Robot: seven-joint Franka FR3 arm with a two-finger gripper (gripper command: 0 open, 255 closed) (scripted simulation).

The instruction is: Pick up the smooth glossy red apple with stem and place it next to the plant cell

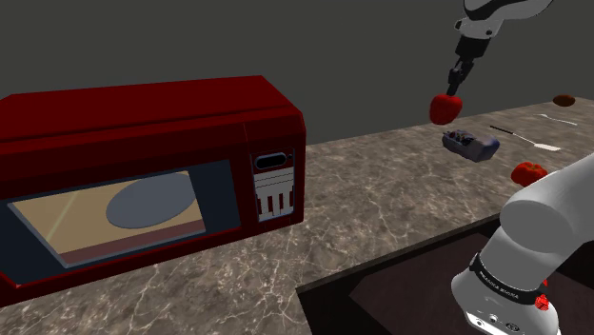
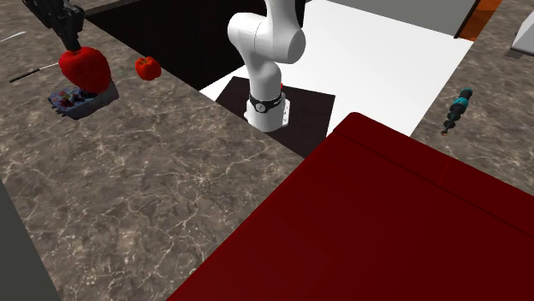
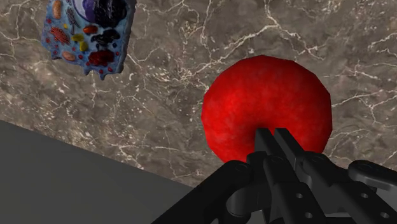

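**End effector** [image 3: 275, 139]: the two black fingers are pressed almost together, clamped on the top of the apple [image 3: 267, 105]. The fruit hangs below the fingertips. The grip is probably on the stem or the dimple round it, but the stem is hidden between the fingers, so I cannot confirm.

**Position:** the apple is airborne, clear of the tabletop [image 1: 381, 190], and close to the plant cell [image 1: 470, 144]. In the shoulder view it sits up and left of the model. In the second exterior view it overlaps the model's upper edge. In the wrist view there is bare marbled surface behind the apple and the cell lies off to one side. Judgement: what lies beneath is free tabletop beside the model, not the model itself. The carry looks nearly complete, and lowering and release are not yet done.

**Why held this way:** a top grip lets the round body hang beneath the fingers, so it can be set down on its base before the fingers reach the surface. The height keeps it clear of the cell model.

**Appearance:** saturated red, round, with a slightly faceted outline and darker mottling. Little shine shows. The cell is a blue-grey slab studded with red, yellow and dark organelles.

**Note:** a smaller red item [image 1: 527, 173] lies on the tabletop near the cell and should not be confused with the target. The narrow grip may let the apple swing or slip.
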